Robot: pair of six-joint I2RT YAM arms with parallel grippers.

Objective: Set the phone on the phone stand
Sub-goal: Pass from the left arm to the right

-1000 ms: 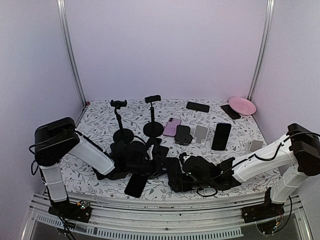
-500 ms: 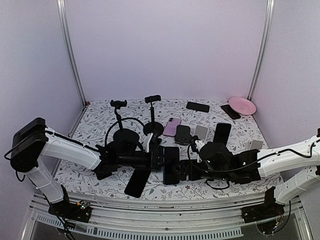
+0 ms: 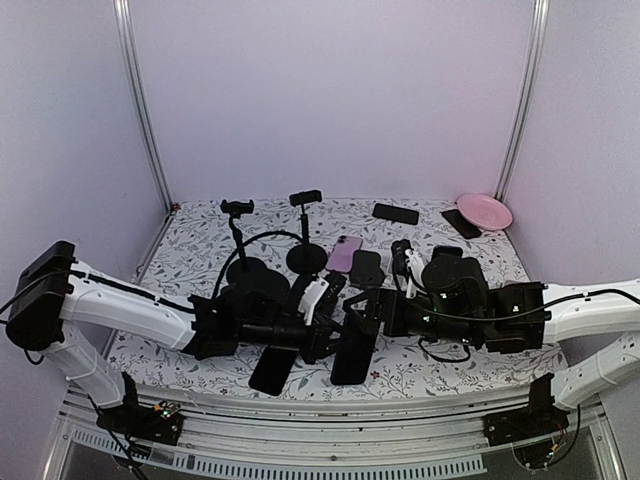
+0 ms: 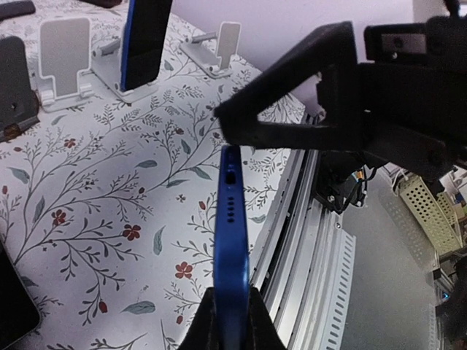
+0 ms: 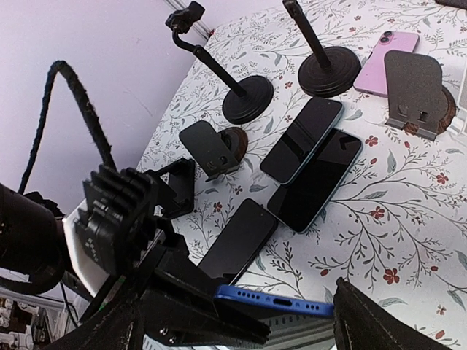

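My left gripper [image 4: 232, 324] is shut on a blue phone [image 4: 232, 233] and holds it edge-on above the table's front edge. In the top view the phone [image 3: 355, 352] hangs between both grippers, with the left gripper [image 3: 328, 335] on its left. My right gripper [image 5: 281, 317] is open, and the phone's port end [image 5: 277, 300] lies between its fingers; I cannot tell whether they touch it. One right finger [image 4: 292, 102] shows above the phone in the left wrist view. Black wedge stands [image 5: 211, 149] [image 5: 414, 80] and two gooseneck stands [image 3: 240, 240] [image 3: 305, 232] stand behind.
Several loose phones lie on the floral table: a black one [image 3: 272, 368] near the front, two dark ones [image 5: 314, 179], a pink one [image 3: 343, 253]. White stands [image 4: 62, 62], one holding a blue phone [image 4: 146, 40], stand to the right. A pink plate [image 3: 485, 210] sits at the back right.
Both arms have reached toward the middle. The blue phone has risen off the table and now hangs tilted between the grippers. The right wrist has risen.
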